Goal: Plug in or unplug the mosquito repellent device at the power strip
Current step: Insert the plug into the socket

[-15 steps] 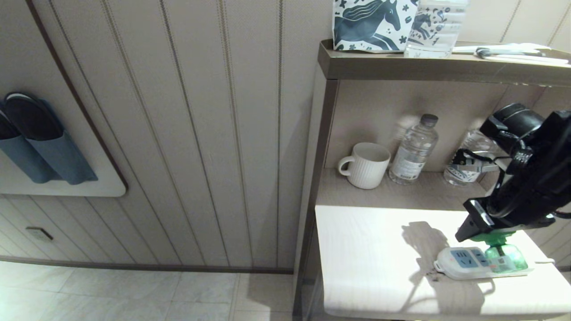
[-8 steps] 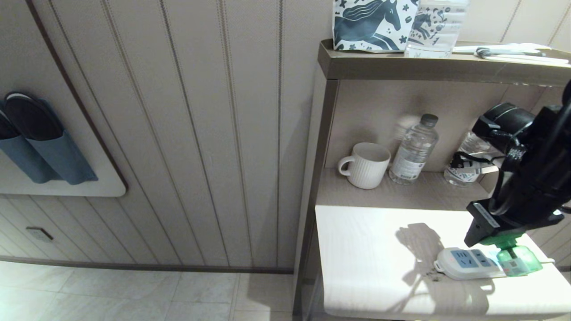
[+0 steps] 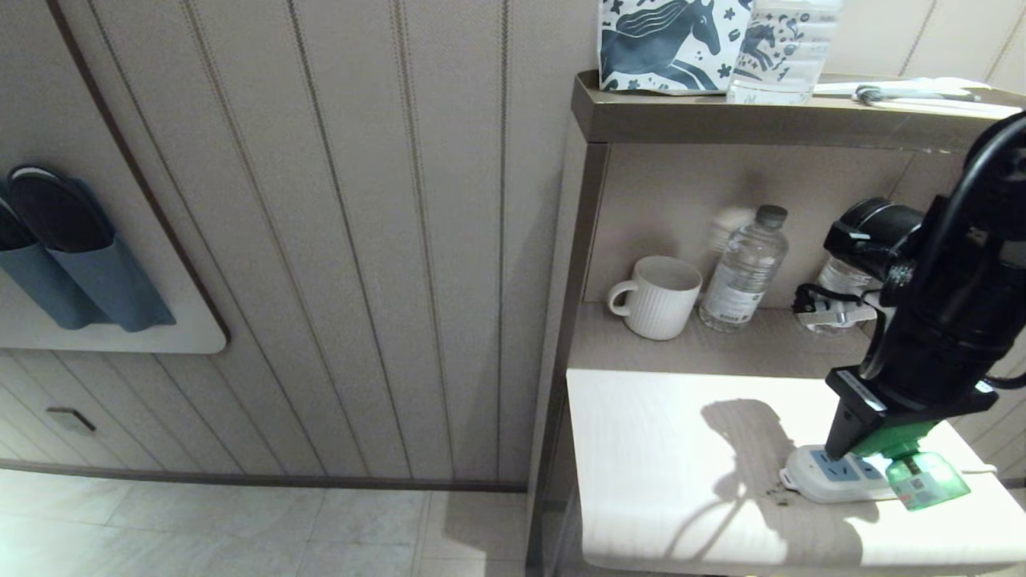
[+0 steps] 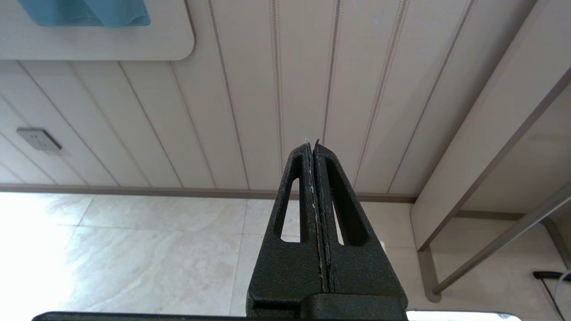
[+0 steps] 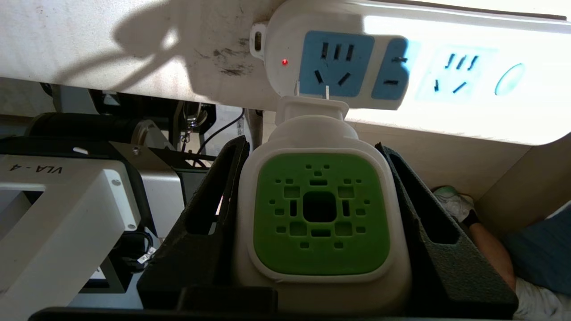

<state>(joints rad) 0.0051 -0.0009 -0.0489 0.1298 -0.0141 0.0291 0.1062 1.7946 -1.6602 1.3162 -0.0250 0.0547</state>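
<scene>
The mosquito repellent device [image 5: 319, 205] has a white head with a green vented face, and my right gripper [image 5: 312, 143] is shut on its sides. Its two metal prongs show bare, right at the first light-blue socket [image 5: 337, 62] of the white power strip [image 5: 285, 26], whose red light is on. In the head view the right gripper [image 3: 882, 437] hangs over the power strip [image 3: 826, 479] on the white tabletop, and the device's green bottle [image 3: 926, 481] tilts off toward the front right. My left gripper [image 4: 312, 145] is shut on nothing, parked facing the wall and floor.
A white mug [image 3: 657, 296] and a clear water bottle [image 3: 741, 272] stand on the niche ledge behind the white tabletop [image 3: 665, 449]; another bottle [image 3: 842, 279] is partly behind my arm. A horse-patterned bag [image 3: 665, 40] sits on the top shelf. Blue slippers [image 3: 72, 256] hang on the wall.
My right arm has swung more upright and shifted left over the strip. The device's green bottle has moved off the strip and tilted toward the front right.
</scene>
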